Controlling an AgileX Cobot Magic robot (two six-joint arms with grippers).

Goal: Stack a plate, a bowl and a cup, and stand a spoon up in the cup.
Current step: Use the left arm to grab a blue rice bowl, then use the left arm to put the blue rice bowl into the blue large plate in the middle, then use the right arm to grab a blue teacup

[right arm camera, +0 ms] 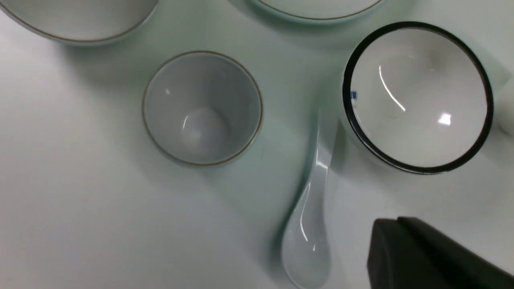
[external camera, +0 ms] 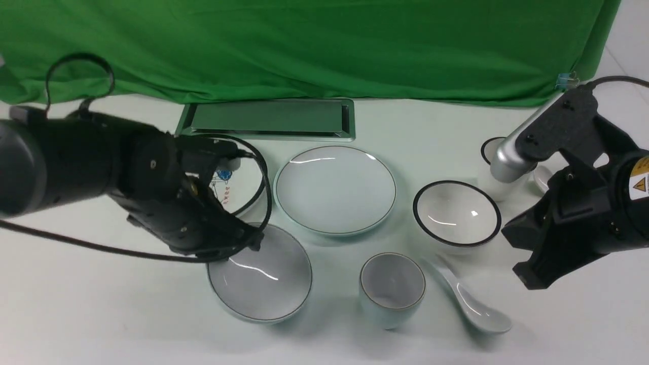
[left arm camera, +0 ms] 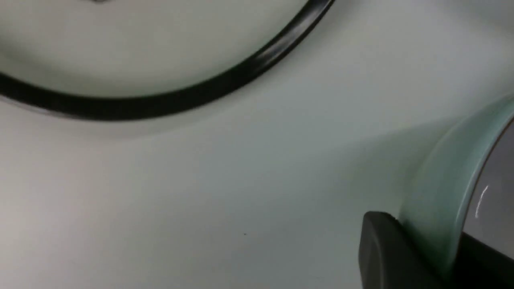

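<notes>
Front view is showing the left gripper [external camera: 238,246] clasping the bowl [external camera: 263,284] by its rim and the right gripper [external camera: 519,258] hanging wide, empty; its arm is carrying an unreadable yellow warning label [external camera: 640,185].

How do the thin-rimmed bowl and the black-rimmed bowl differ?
The thin-rimmed bowl is wider and bluish; the black-rimmed bowl is smaller and whiter. The first's rim line is fine, the second's bold. The left gripper straddles the thin-rimmed bowl's edge; the black-rimmed bowl stands untouched. Both stand upright, empty.
</notes>
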